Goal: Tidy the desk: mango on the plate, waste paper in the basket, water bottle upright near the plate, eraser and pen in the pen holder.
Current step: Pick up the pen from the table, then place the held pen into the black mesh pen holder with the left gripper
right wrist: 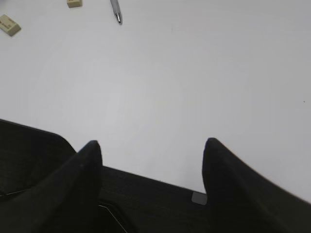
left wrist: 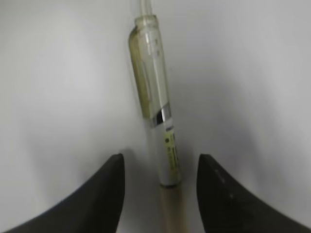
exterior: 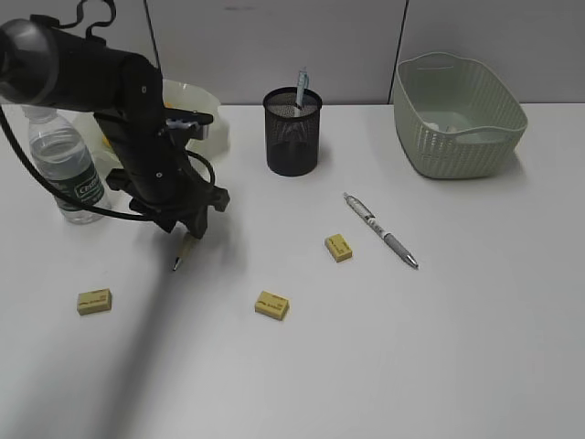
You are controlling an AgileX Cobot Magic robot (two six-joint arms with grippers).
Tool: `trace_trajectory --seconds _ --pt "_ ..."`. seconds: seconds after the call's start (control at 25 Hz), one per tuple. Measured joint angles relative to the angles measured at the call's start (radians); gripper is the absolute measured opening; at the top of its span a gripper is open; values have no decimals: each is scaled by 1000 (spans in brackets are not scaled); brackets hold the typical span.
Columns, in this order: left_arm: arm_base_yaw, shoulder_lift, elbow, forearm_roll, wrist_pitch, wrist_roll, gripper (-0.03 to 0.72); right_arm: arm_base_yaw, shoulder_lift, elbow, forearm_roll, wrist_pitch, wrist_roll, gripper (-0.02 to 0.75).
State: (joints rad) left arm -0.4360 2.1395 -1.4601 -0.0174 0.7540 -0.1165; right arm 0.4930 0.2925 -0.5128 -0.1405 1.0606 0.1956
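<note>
My left gripper (exterior: pixel 192 229) (left wrist: pixel 160 162) is low over the desk (exterior: pixel 366 366) with its jaws open on either side of a clear yellowish pen (left wrist: pixel 155 97) (exterior: pixel 183 253) that lies flat, touching neither finger. A grey pen (exterior: pixel 381 230) (right wrist: pixel 116 12) lies at centre right. Three yellow erasers (exterior: pixel 94 301) (exterior: pixel 271 305) (exterior: pixel 339 247) are scattered on the desk. The black mesh pen holder (exterior: pixel 292 137) holds one pen. The water bottle (exterior: pixel 69 169) stands upright at the left. The plate (exterior: pixel 196 101) is mostly hidden behind the arm; I cannot make out the mango. My right gripper (right wrist: pixel 153 145) is open and empty.
The basket (exterior: pixel 462 119) stands at the back right; something pale lies inside, too unclear to name. In the right wrist view the desk's near edge (right wrist: pixel 160 177) runs just under the fingers. Two erasers (right wrist: pixel 9 25) (right wrist: pixel 74 3) show at the top left of that view.
</note>
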Motion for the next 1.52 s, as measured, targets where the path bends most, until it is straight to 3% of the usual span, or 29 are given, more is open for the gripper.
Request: trace_trajectory --seconds 0.48,0.6,0.8,1.16,1.52 --pt "0 43 -27 8 -35 -3 307 0 0 0 0 0 0 512" --pt "0 54 -49 17 -44 -3 256 0 0 0 0 0 0 512" --pt "0 68 -73 17 -42 -6 97 0 0 0 0 0 0 512" --pt "0 80 -131 12 66 -6 98 0 0 0 0 0 1 512" --pt "0 81 -419 4 388 16 98 0 0 0 0 0 1 512"
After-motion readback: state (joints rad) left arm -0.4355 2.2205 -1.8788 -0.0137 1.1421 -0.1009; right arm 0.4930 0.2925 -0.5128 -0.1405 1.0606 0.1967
